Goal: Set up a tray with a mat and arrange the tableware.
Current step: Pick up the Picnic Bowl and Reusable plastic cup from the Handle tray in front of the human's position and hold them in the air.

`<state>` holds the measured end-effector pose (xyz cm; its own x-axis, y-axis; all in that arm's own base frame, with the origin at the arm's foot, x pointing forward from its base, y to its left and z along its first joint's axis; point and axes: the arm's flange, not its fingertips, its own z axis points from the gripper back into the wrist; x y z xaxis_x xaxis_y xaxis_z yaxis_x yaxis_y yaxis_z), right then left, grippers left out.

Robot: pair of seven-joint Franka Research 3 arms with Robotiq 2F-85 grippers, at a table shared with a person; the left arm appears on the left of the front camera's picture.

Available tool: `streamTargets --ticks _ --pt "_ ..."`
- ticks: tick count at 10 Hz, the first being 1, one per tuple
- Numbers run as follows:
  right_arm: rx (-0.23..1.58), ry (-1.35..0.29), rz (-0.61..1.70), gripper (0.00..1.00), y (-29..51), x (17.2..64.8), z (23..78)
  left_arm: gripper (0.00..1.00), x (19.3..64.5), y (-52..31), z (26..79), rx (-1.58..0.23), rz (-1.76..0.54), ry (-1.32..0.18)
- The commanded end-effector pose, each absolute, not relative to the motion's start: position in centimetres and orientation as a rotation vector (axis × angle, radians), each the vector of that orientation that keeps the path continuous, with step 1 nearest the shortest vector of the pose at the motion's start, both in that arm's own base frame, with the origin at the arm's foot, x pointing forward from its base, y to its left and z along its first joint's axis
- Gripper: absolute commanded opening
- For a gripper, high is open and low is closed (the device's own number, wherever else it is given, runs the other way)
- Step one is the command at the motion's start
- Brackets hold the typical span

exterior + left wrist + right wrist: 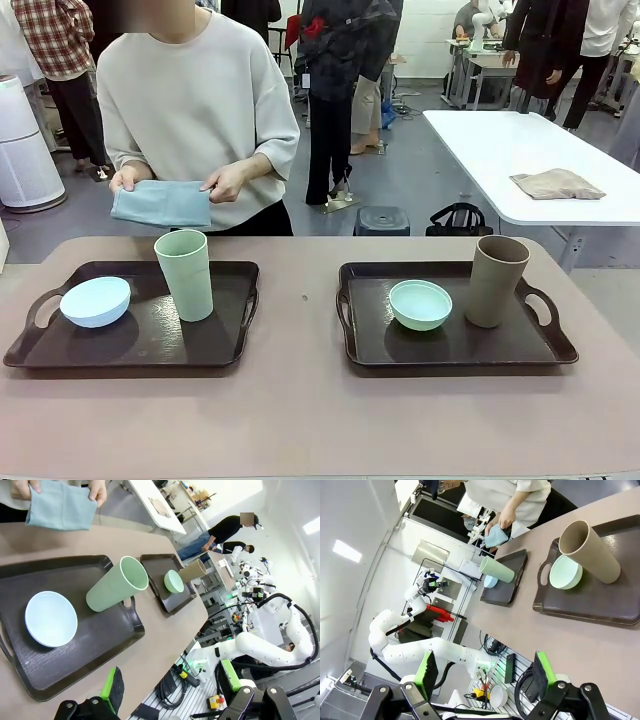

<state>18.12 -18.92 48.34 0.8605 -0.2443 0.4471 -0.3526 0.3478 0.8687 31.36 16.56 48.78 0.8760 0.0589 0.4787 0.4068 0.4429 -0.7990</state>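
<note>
Two dark trays sit on the brown table. The left tray (140, 345) holds a pale blue bowl (95, 301) and a sage green cup (185, 274). On the right tray (450, 345) stand a mint green bowl (420, 304) and a tan cup (496, 280). Across the table, the person holds a folded pale blue mat (160, 202) in both hands, above the far edge. My left gripper (170, 692) hangs open high off the table's near edge. My right gripper (483, 677) is open too, well off the table's near edge, holding nothing.
A bare strip of table (300, 330) separates the trays. Behind the person at the right stands a white table (520, 150) with a tan cloth (556, 183). A stool (382, 220) and a black bag (458, 220) sit on the floor.
</note>
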Motion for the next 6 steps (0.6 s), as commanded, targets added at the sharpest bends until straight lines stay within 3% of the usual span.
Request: streamTargets --ticks 1,6 --pt "1.252 -0.589 0.09 1.0 -18.98 18.42 48.43 1.0 31.53 16.4 48.8 -1.113 -0.237 -0.49" --pt "1.252 -0.589 0.09 1.0 -18.98 18.42 48.43 1.0 31.53 16.4 48.8 -1.113 -0.237 -0.49"
